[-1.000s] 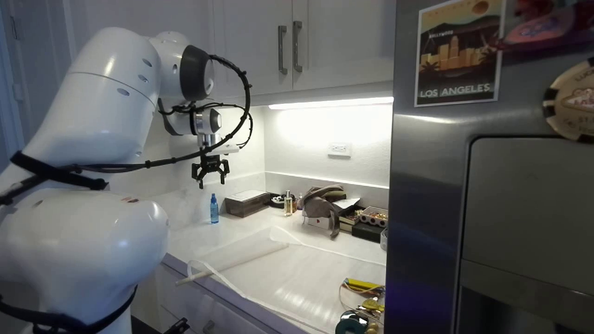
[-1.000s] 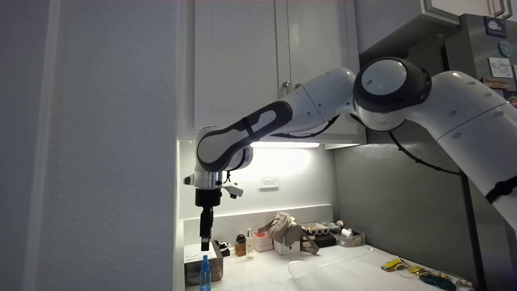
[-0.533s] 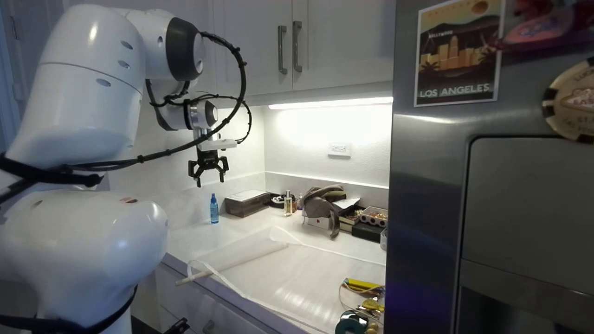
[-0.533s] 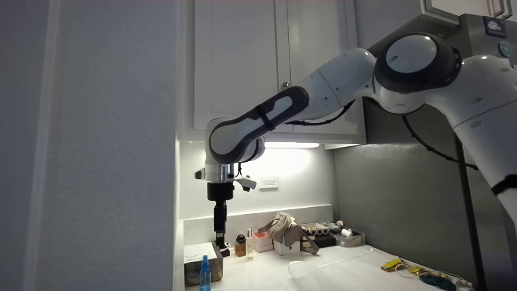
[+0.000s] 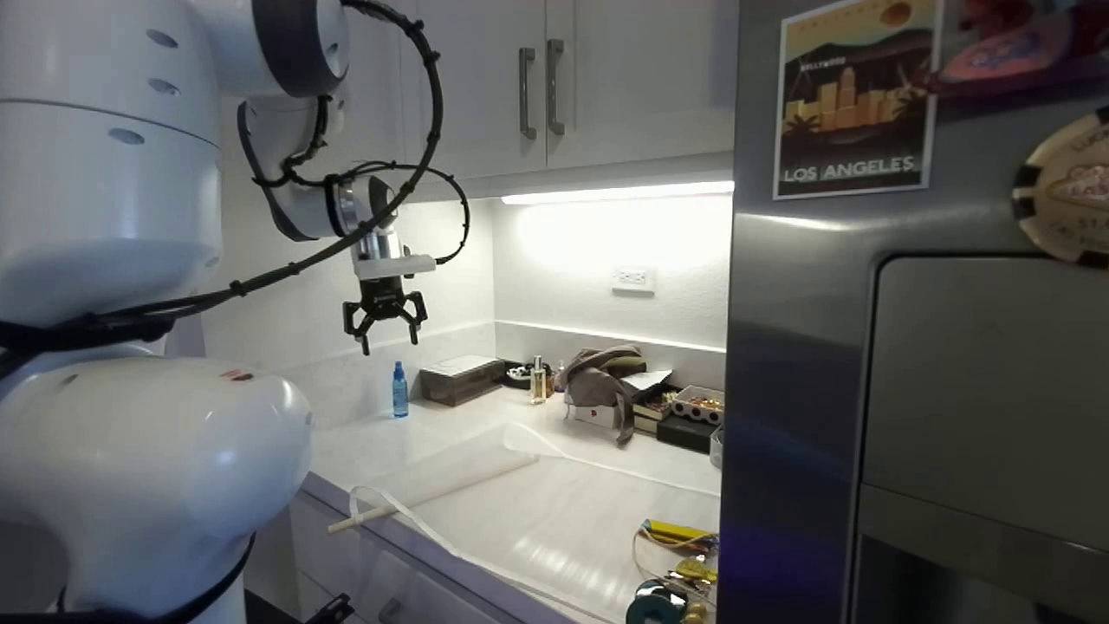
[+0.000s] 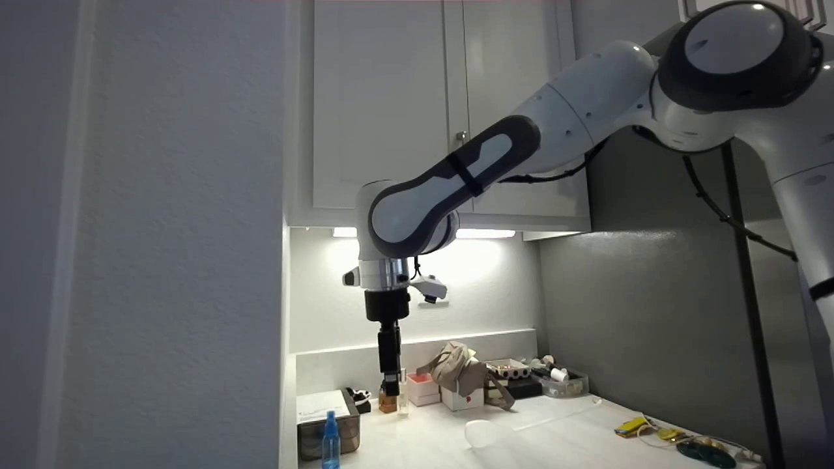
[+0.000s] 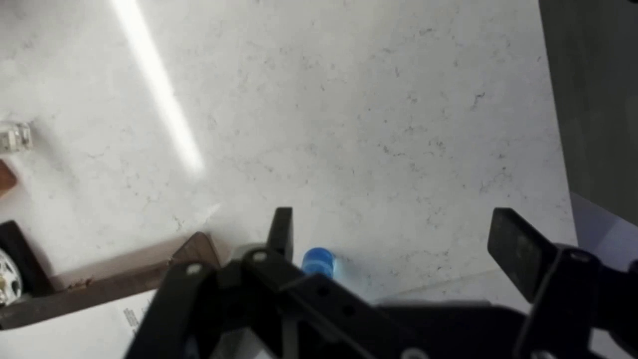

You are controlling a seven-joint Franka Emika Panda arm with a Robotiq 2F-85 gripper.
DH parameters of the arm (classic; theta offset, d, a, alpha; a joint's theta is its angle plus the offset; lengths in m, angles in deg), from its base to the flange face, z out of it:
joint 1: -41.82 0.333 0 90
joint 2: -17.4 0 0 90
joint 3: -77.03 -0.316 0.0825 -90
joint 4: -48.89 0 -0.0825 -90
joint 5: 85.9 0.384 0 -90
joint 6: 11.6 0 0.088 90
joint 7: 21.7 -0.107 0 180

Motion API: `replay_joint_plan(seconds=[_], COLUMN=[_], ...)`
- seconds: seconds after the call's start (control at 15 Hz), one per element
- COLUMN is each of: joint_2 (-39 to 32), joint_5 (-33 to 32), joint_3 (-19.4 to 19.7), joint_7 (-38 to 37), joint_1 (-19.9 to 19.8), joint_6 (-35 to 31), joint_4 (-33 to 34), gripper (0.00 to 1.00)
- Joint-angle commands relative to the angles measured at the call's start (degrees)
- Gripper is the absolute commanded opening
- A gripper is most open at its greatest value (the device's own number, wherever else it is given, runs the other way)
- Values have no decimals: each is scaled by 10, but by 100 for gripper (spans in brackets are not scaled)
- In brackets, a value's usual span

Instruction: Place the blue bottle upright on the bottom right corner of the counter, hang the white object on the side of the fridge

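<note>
The blue bottle (image 5: 399,392) stands upright on the white counter (image 5: 468,420), close to the wall. My gripper (image 5: 390,344) hangs above the counter, fingers wide apart and nothing between them. In an exterior view the gripper (image 6: 391,385) is to the right of the bottle (image 6: 331,444) and higher. Seen from the wrist, the top of the bottle (image 7: 319,262) shows below the left finger (image 7: 282,230), partly covered by the finger linkage. The white object (image 5: 433,472), a thin see-through sheet, lies across the counter and over its front edge. The grey fridge (image 5: 806,364) rises at the right.
A brown box (image 5: 462,381) sits behind the bottle. Along the back wall are a glass bottle (image 5: 538,381), a taupe cloth item (image 5: 602,381) and a spotted tray (image 5: 698,404). A yellow item (image 5: 676,533) with cords lies near the fridge. Cabinets (image 5: 641,87) hang overhead.
From above the bottle, the gripper has shifted to the right in an exterior view, clear of it. The elbow has risen. The bottle and sheet have stayed put; the gripper has remained open.
</note>
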Motion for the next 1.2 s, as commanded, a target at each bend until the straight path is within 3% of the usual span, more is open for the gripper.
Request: replay_joint_plan(seconds=[0.0, 0.27, 0.4, 0.93, 1.13], joint_2=[88, 148, 116, 139, 153], joint_5=[7, -1, 0, 0, -32], joint_3=[11, 22, 22, 23, 19], joint_7=[-73, -124, -104, -104, -183], joint_1=[-10, -13, -10, -9, -16], joint_6=[-51, -69, -52, -52, -141], joint_4=[-103, -173, -140, -163, -199], gripper=[100, 100, 100, 100, 100])
